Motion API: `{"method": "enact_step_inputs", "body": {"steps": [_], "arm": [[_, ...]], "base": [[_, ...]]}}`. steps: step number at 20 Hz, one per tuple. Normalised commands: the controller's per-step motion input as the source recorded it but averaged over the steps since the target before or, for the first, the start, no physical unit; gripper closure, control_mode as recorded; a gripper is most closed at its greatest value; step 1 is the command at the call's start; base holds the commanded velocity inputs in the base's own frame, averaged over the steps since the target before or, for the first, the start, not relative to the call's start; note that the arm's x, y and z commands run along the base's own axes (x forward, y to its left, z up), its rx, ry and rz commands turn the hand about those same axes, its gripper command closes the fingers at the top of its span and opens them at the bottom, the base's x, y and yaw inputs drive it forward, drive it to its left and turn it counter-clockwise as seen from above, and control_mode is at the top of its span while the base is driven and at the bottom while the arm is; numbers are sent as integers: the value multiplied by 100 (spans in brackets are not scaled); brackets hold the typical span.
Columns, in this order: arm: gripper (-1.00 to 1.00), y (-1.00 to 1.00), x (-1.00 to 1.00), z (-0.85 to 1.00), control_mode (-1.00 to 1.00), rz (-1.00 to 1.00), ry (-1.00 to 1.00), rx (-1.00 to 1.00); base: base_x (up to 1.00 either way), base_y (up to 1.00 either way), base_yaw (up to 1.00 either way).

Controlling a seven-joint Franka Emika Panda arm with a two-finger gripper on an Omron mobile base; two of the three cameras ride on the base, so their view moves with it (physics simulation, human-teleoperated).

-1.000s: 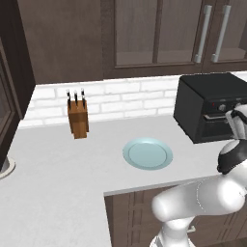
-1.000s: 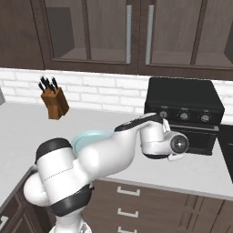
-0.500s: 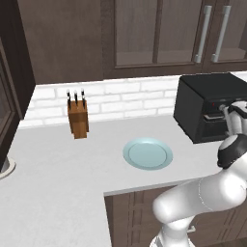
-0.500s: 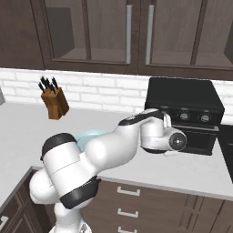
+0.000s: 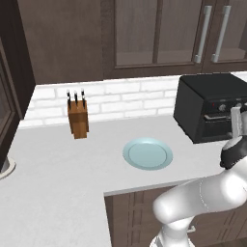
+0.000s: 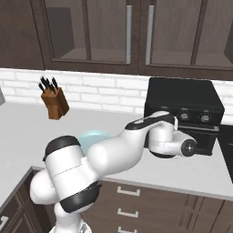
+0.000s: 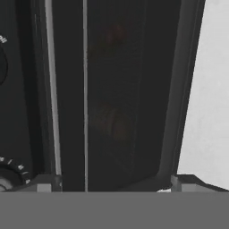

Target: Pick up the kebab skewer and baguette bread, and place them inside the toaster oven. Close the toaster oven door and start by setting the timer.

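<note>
- A wooden knife block [image 5: 78,119] with dark handles stands far left on the white bench [image 5: 58,183], close to the white brick wall [image 5: 120,99].
- Right of the block and nearer the bench's front edge lies a round pale blue plate [image 5: 147,154], bare on top.
- Dark wooden cabinets [image 6: 136,32] with long metal handles hang above the wall.
- The toaster oven [image 5: 207,108] sits at the right on the bench, its back near the wall, well apart from the plate.
- The toaster oven door [image 7: 125,98] is shut; in the hand view it lies close in front of the camera, rolled sideways, with its bar handle [image 7: 53,89] running as a pale line beside the window.
- Through the dark window two faint reddish-brown shapes [image 7: 112,123] show inside the oven; they are too dim to tell skewer from bread.
- Small knobs [image 6: 195,117] sit on the strip above the door; part of a marked dial [image 7: 11,176] shows in the hand view.
- The white arm [image 6: 113,154] reaches right across the bench front to the oven's face.
- The end effector [image 7: 114,183] is spread wide and holds nothing, its two fingertips [image 7: 47,184] just in front of the door, one near the handle and one near the door's edge.
</note>
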Motion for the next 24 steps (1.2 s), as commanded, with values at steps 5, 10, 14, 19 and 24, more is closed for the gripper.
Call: {"method": "enact_step_inputs", "body": {"steps": [5,10,14,19,24], "arm": [[-100,9,-30,0,-100,-7,-6,0],[-100,33,-14,12,-100,3,-22,-18],[-100,39,-7,3,-100,13,-34,-37],[-100,24,0,1,-100,17,-33,-43],[-100,-12,-1,22,-100,10,-17,-48]], "base": [[0,0,0],[0,0,0],[0,0,0],[0,0,0],[0,0,0]]}}
